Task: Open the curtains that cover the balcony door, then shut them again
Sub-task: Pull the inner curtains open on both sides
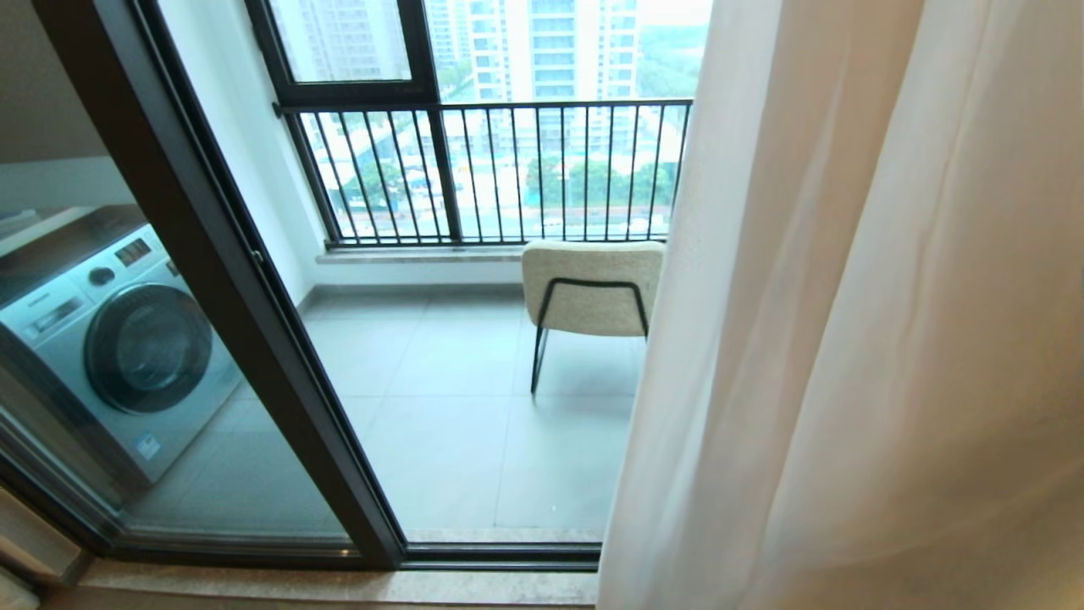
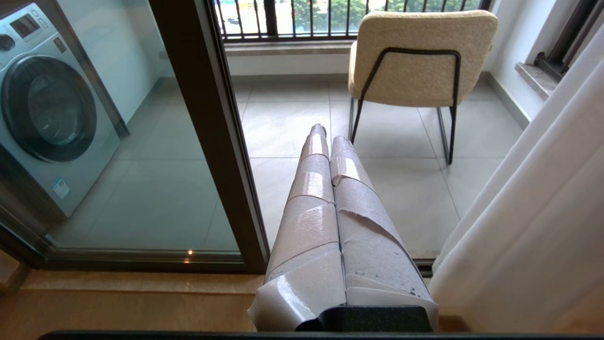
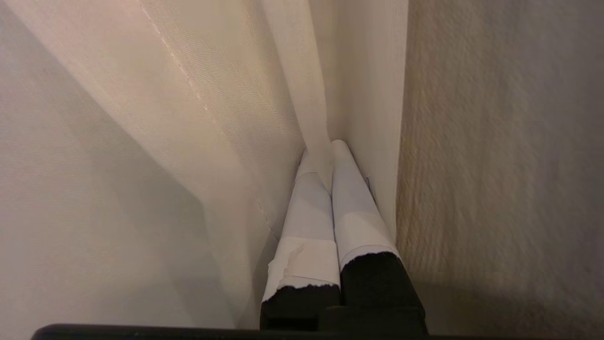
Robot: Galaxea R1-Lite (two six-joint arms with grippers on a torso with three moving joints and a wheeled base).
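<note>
Pressing into the curtains point(image 3: 226, 108), the right claw point(image 3: 325, 153) sits closed with fabric folds around its tips, gripping the thin curtain.

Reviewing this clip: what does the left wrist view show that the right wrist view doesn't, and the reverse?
Only the left wrist view shows the balcony door frame, the washing machine behind glass, the beige chair on the tiled balcony, and the left end effector, shut and holding nothing. Only the right wrist view shows the right end effector, shut, its tips pushed into a fold of fabric beside a thicker, coarser drape. Both show the sheer white curtains.
</note>
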